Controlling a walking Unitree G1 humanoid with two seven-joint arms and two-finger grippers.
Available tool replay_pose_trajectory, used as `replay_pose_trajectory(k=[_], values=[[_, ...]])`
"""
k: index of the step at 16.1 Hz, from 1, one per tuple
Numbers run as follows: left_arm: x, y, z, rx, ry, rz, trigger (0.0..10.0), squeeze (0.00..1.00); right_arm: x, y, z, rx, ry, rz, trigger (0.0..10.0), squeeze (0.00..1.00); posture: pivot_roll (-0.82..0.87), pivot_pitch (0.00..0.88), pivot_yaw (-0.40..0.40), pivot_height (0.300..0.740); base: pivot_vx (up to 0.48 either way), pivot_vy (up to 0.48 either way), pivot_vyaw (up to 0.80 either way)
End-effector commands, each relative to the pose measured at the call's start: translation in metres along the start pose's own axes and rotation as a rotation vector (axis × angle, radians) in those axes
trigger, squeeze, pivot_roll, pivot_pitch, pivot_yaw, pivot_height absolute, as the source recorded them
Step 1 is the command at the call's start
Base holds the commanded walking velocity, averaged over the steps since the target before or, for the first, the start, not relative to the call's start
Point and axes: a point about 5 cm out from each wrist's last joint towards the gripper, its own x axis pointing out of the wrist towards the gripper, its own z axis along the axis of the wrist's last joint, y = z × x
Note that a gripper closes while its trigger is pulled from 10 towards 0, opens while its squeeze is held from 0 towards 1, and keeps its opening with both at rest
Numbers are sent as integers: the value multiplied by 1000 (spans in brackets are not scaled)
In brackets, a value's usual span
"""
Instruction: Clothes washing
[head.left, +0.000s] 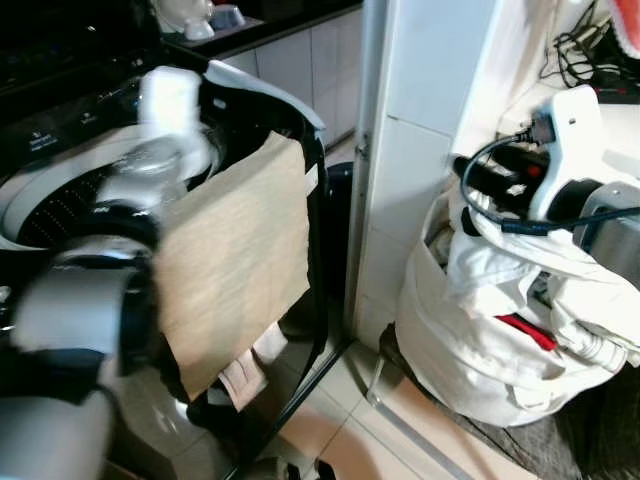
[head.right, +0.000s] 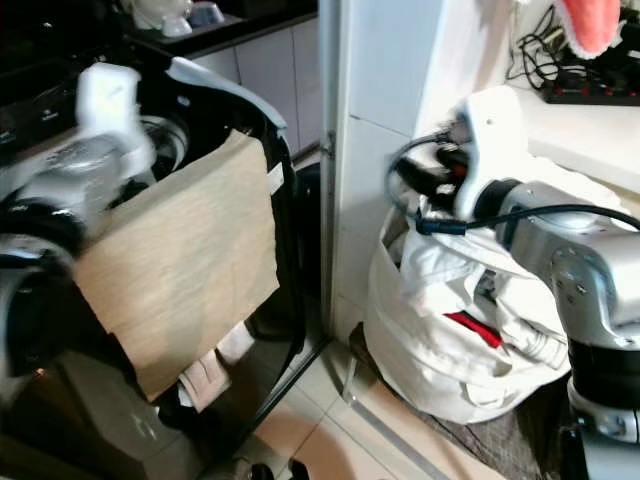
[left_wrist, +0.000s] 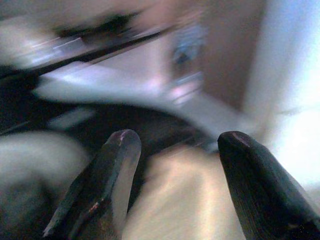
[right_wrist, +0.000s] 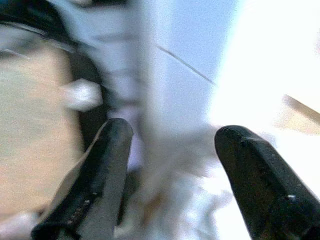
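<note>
Head views put the top-loading washer (head.left: 60, 190) at left, a beige cloth (head.left: 235, 260) draped over its rim, probably half-loaded. Over it, the left gripper (left_wrist: 175, 165) hangs spread and empty, blurred. At right, the right gripper (right_wrist: 172, 165) gapes above the white laundry bag (head.right: 440, 350), ready to pick; wrist views alone show the parted fingers.

White laundry bag (head.left: 470, 340) sits on dark-covered stool
</note>
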Motion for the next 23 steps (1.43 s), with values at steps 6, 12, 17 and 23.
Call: replay_pose_trajectory(k=[6,12,17,23], values=[[-35,-75,-17,-13,-133,-695,10000,0,-3,-46,-2,-116,91,-281,10000,1000,-99,0,78,740,0,0,0],[-74,-99,-30,12,-39,-864,10000,0,3,-63,-12,-60,137,-234,10000,1000,-94,0,75,740,0,0,0],[-92,-112,-39,58,81,-918,10000,0,10,-72,-72,2,426,-216,10000,0,-89,0,74,740,0,0,0],[-99,-115,-40,54,118,-912,10000,0,6,-78,-79,18,435,-207,0,0,-93,0,81,740,0,0,0]])
